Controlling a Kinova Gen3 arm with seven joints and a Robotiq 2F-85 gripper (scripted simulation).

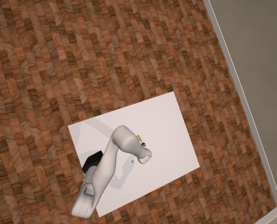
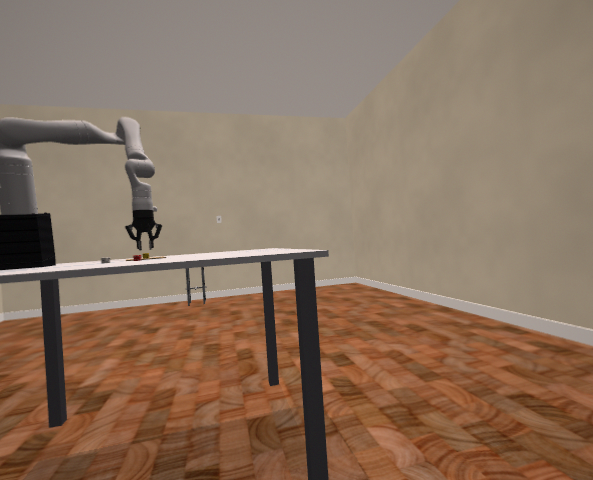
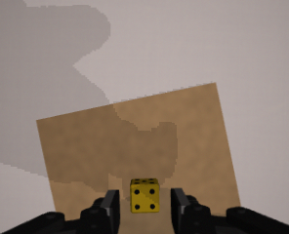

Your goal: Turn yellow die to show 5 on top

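- Floor: wood-patterned, under your white-topped table.
- Arm: reaches over the table from a black block, its wrist pointing down.
- Gripper: your fingers stand partway apart, nothing between them, tips above the yellow die.
- Mat: tan, flat on the table; you see two corners in the wrist view.
- Yellow die: on the mat, four pips on top. You see it lined up between the fingertips from the wrist, but below them from outside.
- Red die: near the yellow one; you cannot tell whether it touches the mat.
- Grey die: on the table, apart from the mat; face too small for you to read.
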